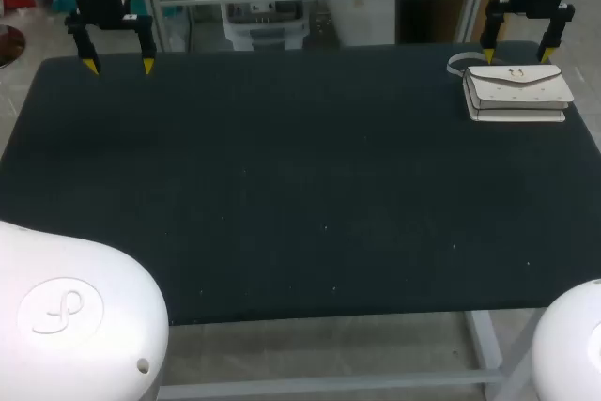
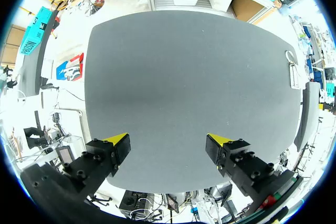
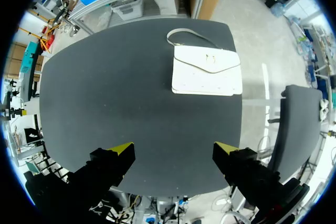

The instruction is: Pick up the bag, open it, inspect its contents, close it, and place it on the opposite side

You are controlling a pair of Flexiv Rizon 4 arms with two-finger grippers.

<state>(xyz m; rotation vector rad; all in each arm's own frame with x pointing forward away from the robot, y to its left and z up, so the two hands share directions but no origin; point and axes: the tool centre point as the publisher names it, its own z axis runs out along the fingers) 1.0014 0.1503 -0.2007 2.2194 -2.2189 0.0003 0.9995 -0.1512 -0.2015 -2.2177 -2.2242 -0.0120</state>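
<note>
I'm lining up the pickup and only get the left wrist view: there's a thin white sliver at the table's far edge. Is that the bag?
Observer: Yes, it's a white handbag, lying flat with its flap shut.
Operator: Is the right hand on it?
Observer: No. The right hand hangs open near it, touching nothing.
Operator: Where's the strap?
Observer: The strap lies looped on the table beside the handbag.
</note>
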